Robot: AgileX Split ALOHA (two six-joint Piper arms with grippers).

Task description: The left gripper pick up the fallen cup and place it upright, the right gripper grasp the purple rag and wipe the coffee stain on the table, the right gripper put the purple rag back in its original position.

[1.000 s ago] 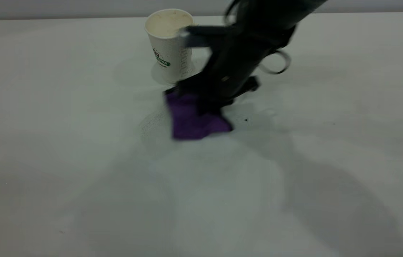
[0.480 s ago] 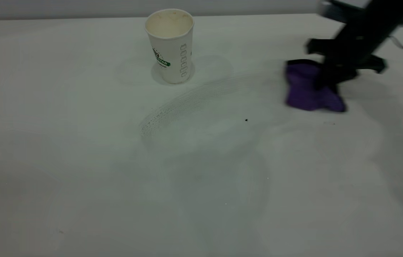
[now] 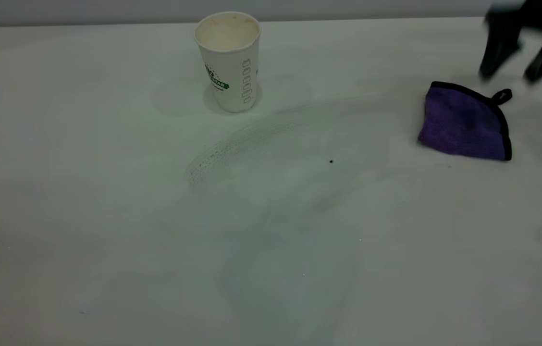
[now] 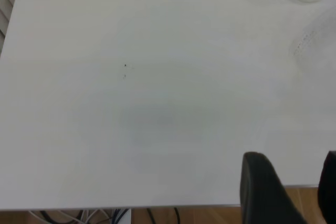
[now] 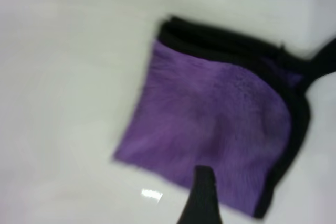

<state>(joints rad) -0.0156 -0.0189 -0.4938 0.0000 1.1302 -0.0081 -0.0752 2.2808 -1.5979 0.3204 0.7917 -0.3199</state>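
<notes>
Exterior view: one cup [image 3: 228, 60], one purple rag [image 3: 465, 122].

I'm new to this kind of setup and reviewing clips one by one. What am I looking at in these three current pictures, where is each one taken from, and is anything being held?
This is a two-armed robot working at a white table. The wide picture comes from a camera outside the rig, facing the arms. The other two come from cameras on each arm's wrist.

On the table stands a cup, upright, with a printed logo. To its right lies the purple rag, flat on the surface, with black edging and a small loop. A faint curved wipe streak runs between them; no dark coffee blot is visible, only a tiny black speck.

The right gripper hangs open just above and behind the rag, holding nothing; its wrist camera looks straight down on the rag. The left gripper sits near the table's edge, far from the cup, also holding nothing.
</notes>
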